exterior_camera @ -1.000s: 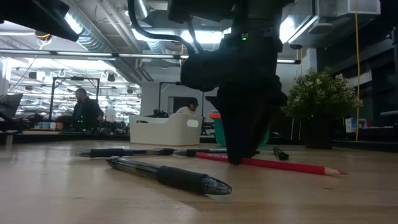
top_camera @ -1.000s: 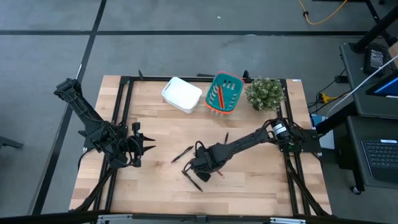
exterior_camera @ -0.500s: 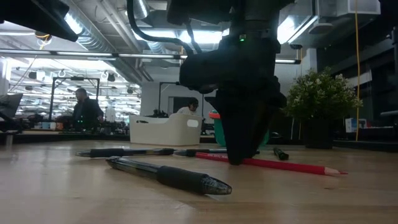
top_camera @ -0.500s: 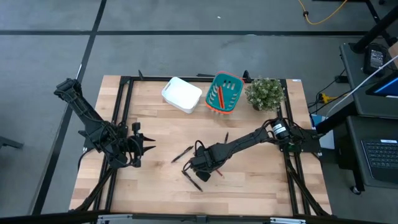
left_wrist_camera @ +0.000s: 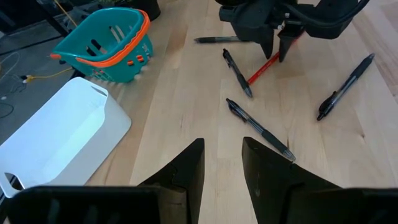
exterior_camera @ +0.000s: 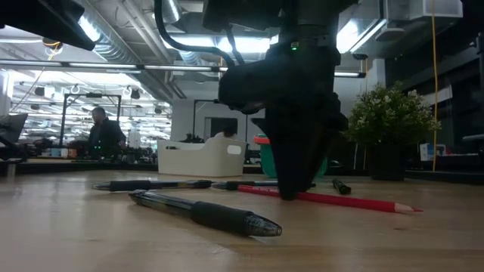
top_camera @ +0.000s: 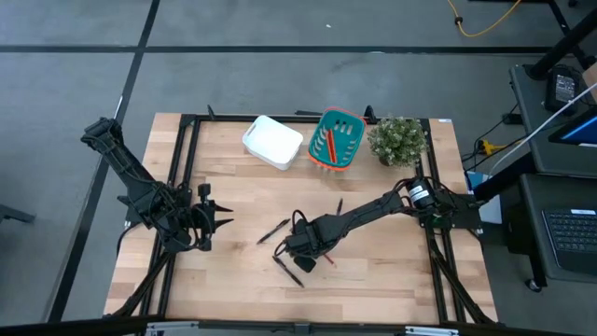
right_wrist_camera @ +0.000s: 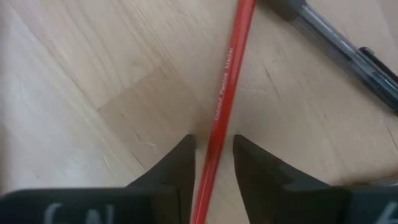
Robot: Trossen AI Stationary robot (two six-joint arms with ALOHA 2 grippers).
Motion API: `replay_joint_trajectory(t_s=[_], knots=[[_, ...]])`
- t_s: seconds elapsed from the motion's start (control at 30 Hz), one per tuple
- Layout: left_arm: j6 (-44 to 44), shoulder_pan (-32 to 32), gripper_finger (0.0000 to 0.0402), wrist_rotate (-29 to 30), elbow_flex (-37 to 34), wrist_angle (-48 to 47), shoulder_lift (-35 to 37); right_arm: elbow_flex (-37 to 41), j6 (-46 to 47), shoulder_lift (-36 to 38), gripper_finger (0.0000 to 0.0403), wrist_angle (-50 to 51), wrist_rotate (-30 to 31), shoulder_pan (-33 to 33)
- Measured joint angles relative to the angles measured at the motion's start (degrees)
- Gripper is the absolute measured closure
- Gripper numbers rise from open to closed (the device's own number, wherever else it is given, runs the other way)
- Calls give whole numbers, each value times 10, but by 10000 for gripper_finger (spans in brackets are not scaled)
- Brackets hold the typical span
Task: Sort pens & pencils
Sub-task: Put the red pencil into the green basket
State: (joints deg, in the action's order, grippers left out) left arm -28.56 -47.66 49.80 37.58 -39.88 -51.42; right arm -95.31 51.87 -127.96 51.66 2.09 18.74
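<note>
A red pencil (right_wrist_camera: 233,68) lies flat on the wooden table, also seen in the low view (exterior_camera: 340,200). My right gripper (right_wrist_camera: 214,146) is open and lowered to the table near the middle (top_camera: 304,248). Its fingers stand on either side of the pencil's shaft, and I see no touch. Several black pens lie flat around it: one (exterior_camera: 204,214) nearest the low camera, two (top_camera: 273,231) to the left, one (top_camera: 339,205) farther off. More red pencils stand in the teal basket (top_camera: 336,140). My left gripper (left_wrist_camera: 222,149) is open and waits over the table's left side (top_camera: 210,217).
A white bin (top_camera: 273,142) stands at the far edge beside the teal basket, and a potted plant (top_camera: 396,140) stands to the basket's right. Black frame rails run along the table's left and right sides. Bare wood shows along the near edge. People sit in the room beyond the table.
</note>
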Motion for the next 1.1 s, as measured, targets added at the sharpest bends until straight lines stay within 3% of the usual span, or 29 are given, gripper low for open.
replay_joint_trajectory(t_s=[0.47,1.1], knots=[[0,0,300,0,0,0,0,1,1,0,376,-1,-3,0],[1,0,300,0,0,0,0,-2,3,3,384,-3,7,1]])
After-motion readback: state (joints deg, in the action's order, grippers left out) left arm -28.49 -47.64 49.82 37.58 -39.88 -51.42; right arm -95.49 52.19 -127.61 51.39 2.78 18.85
